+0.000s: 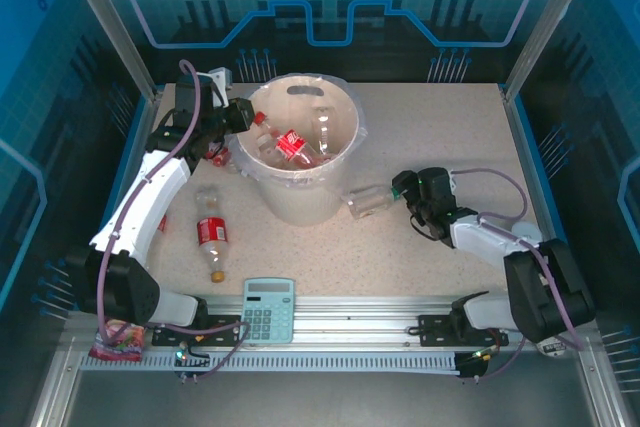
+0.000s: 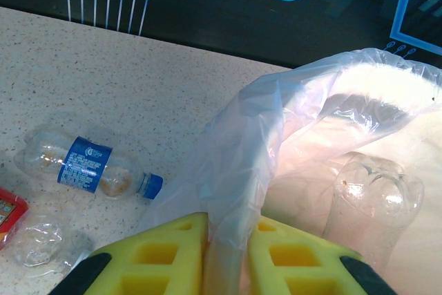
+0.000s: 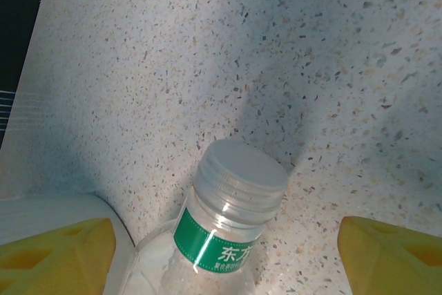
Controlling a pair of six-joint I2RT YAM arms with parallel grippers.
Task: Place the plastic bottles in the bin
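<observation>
Picking step: the right gripper (image 1: 401, 192) is lined up on a clear green-banded bottle (image 1: 368, 201) that lies on its side on the table (image 1: 450, 137), just right of the bin (image 1: 300, 199).
Right gripper: spread wide, with one yellow finger on each side of the bottle near its green band; it holds nothing.
Left gripper (image 2: 228, 224): sits at the left rim of the bin with its pads drawn narrow. A fold of the clear liner (image 2: 276, 122) runs down between them, and I cannot tell whether it is pinched.
Inside the bin: a red-labelled bottle (image 1: 290, 143) and clear ones beside it.
Left on the table: a red-labelled bottle (image 1: 211, 235) to the front-left of the bin, and a blue-labelled bottle (image 2: 86, 165) on its left with a crumpled clear one near it.
Progress: roughly midway, judging by what lies in the bin and what lies outside it.
Next move: close squarely on the green-banded bottle, lift it above the rim on the right of the bin and let go over the opening.
Risk: the smooth round body may roll or squirt out if the grip is off-centre.
</observation>
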